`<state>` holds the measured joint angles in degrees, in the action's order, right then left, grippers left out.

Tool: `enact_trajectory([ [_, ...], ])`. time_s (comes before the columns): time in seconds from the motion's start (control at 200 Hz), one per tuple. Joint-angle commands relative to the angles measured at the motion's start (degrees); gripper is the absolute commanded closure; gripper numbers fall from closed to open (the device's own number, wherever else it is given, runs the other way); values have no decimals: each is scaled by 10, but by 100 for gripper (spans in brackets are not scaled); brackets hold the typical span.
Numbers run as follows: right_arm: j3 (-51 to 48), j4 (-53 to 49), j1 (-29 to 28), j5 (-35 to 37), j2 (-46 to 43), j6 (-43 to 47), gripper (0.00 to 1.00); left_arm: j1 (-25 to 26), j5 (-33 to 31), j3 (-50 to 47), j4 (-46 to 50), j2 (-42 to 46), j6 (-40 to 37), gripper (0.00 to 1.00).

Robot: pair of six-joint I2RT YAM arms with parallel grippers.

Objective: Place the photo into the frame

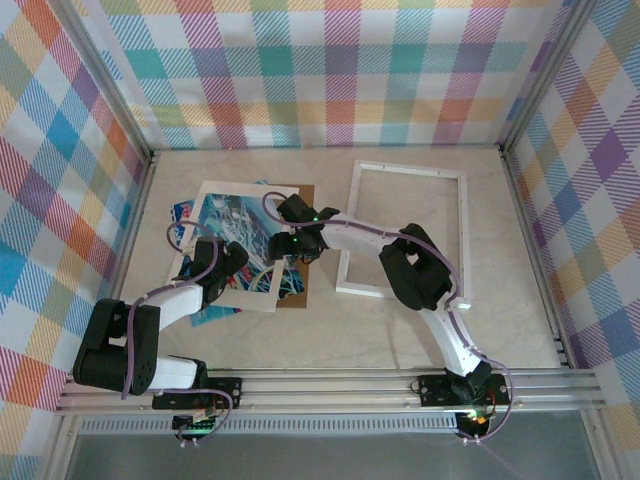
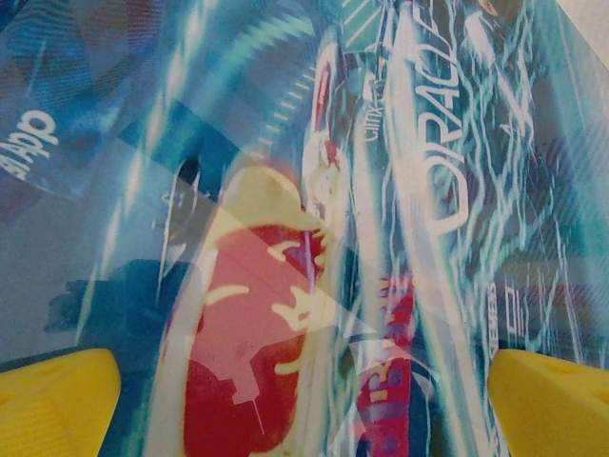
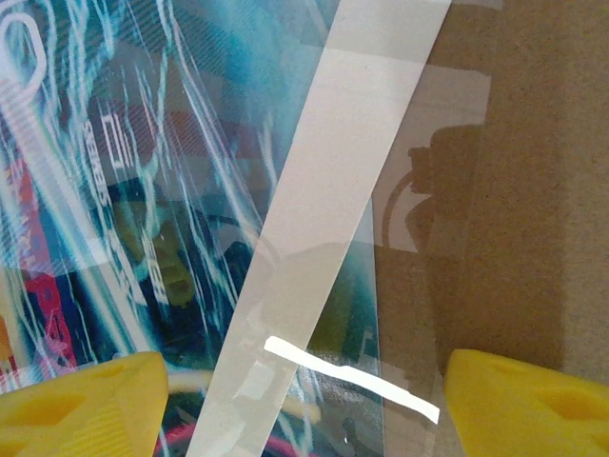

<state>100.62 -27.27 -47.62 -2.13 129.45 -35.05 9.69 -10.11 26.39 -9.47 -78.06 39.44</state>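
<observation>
The photo (image 1: 232, 232), blue and teal swirls with red patches, lies flat at the left of the table in a loose stack. A cream mat border (image 1: 215, 190) lies around it. My left gripper (image 1: 228, 258) hangs low over the photo (image 2: 285, 286). It is open (image 2: 304, 409), with its yellow fingertips (image 2: 57, 400) far apart and nothing between them. My right gripper (image 1: 292, 243) is open (image 3: 304, 405) over the stack's right edge. There a cream mat strip (image 3: 343, 171) crosses the photo (image 3: 143, 143). The white frame (image 1: 461, 230) lies flat to the right, apart from both grippers.
A brown backing board (image 1: 300, 190) lies under the stack and shows beside the mat (image 3: 533, 190). A glossy clear sheet edge (image 3: 376, 314) lies over the print. Another printed sheet (image 1: 182, 212) sticks out at the stack's left. Plaid walls enclose the table on three sides.
</observation>
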Motion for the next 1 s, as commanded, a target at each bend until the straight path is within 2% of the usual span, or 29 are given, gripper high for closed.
enact_trajectory([
  [0.0,0,-41,-5,35,17,19,20,13,62,-25,52,-22,24,0],
  [0.32,10,-55,-6,71,18,40,15,13,54,-23,59,-20,21,0],
  [0.495,-8,-38,-7,102,-12,60,10,13,53,-23,60,-22,22,0],
  [0.78,-11,-21,-5,94,-16,73,9,13,52,-20,64,-22,21,0],
  [0.995,-18,13,-2,29,2,63,15,13,53,-27,61,-17,22,0],
])
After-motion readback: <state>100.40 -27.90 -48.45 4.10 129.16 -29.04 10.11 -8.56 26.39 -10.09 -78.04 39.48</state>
